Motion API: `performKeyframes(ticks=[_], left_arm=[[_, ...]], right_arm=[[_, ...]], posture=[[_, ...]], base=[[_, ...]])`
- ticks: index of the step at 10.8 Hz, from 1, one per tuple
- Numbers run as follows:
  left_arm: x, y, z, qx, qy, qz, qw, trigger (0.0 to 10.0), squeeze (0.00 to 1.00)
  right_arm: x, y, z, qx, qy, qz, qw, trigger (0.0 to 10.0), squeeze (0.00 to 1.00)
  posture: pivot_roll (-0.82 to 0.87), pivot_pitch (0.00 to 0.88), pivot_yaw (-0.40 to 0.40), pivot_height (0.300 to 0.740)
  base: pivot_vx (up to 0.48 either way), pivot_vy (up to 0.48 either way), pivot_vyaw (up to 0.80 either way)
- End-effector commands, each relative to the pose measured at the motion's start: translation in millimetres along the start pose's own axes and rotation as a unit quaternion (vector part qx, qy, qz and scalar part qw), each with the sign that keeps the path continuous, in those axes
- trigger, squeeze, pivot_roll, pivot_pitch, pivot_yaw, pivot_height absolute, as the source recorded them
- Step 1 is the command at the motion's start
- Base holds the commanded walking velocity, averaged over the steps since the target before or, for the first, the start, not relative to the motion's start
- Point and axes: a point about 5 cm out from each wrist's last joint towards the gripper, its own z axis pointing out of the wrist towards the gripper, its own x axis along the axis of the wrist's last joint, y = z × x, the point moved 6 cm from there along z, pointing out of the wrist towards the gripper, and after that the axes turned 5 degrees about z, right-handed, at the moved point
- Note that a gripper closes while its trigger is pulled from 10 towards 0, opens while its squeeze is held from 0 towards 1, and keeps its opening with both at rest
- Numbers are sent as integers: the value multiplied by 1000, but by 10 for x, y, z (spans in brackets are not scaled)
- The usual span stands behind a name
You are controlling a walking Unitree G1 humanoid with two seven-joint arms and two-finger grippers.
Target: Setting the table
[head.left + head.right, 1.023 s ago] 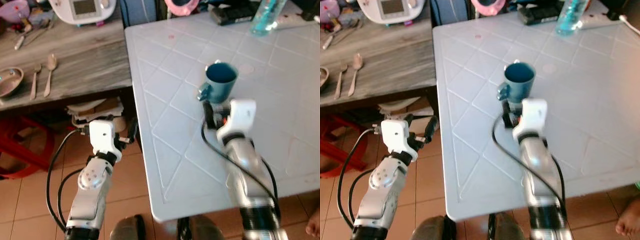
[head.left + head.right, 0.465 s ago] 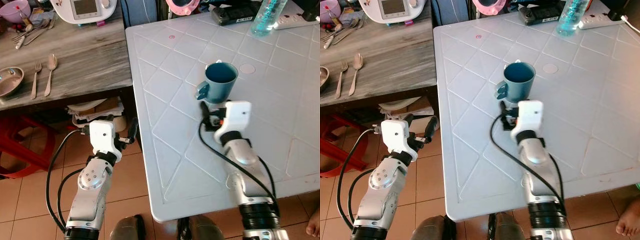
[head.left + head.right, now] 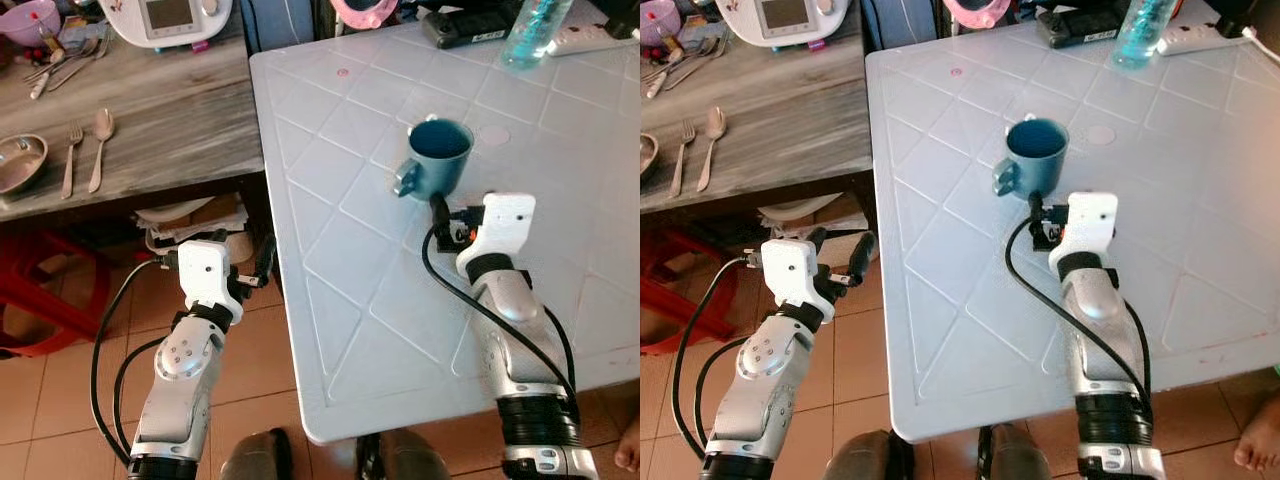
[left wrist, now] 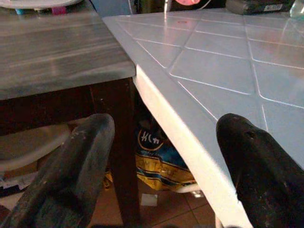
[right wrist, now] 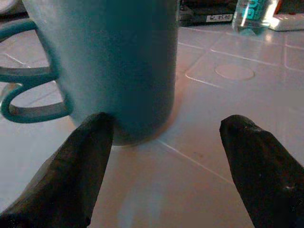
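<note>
A teal mug [image 3: 440,160] stands upright on the white table [image 3: 340,260], its handle turned toward the table's left edge. My right gripper [image 3: 441,212] hovers just in front of the mug, low over the table and open. In the right wrist view the mug [image 5: 109,66] sits close ahead, nearer one finger [image 5: 80,171] than the other, and nothing is held. My left gripper [image 3: 263,262] hangs open beside the table's left edge, about level with the tabletop. In the left wrist view the left gripper [image 4: 164,126] faces the table's rim [image 4: 190,142].
A wooden side table [image 3: 150,110] on the left carries a fork [image 3: 70,160], a spoon [image 3: 100,150], a bowl [image 3: 20,160] and a white appliance [image 3: 170,18]. A blue bottle [image 3: 530,30] stands at the white table's far end. A red stool [image 3: 40,290] sits under the side table.
My right arm has swung to the right and moved slightly forward. The mug has shifted slightly toward the table's far end. The left arm has not moved.
</note>
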Motion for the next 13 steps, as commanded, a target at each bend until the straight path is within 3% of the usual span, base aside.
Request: performKeyframes(ticks=[1, 4, 6, 7, 9, 11, 13], left_arm=[[-4, -65, -39, 5, -5, 5, 1000, 10000, 0], [9, -87, -42, 5, -4, 8, 1000, 10000, 0], [19, -102, -43, 5, -4, 11, 1000, 10000, 0], [19, -110, -42, 5, -4, 11, 1000, 10000, 0], [21, -115, -42, 4, -5, 14, 1000, 10000, 0], [3, -102, -67, 5, -8, 12, 1000, 10000, 0], [5, -93, -66, 4, -8, 11, 1000, 10000, 0]], right_arm=[[14, 37, 11, -7, 4, 0, 1000, 10000, 0], [58, 272, -14, -46, 11, -17, 999, 10000, 0], [-5, 477, -117, -88, 2, -27, 996, 10000, 0], [-17, 479, -125, -87, 1, -28, 996, 10000, 0], [-92, 184, -141, -49, -8, -8, 999, 10000, 0], [-227, -294, -225, 16, -30, 25, 999, 10000, 0], [-266, -569, -247, 57, -42, 37, 997, 10000, 0]], posture=[[-12, 192, 85, 740], [-6, 194, 89, 740], [-3, 194, 95, 740], [-4, 195, 97, 740], [2, 193, 96, 740], [3, 196, 91, 740], [4, 199, 88, 740]], base=[[0, 0, 0], [0, 0, 0], [0, 0, 0], [0, 0, 0], [0, 0, 0], [0, 0, 0], [0, 0, 0]])
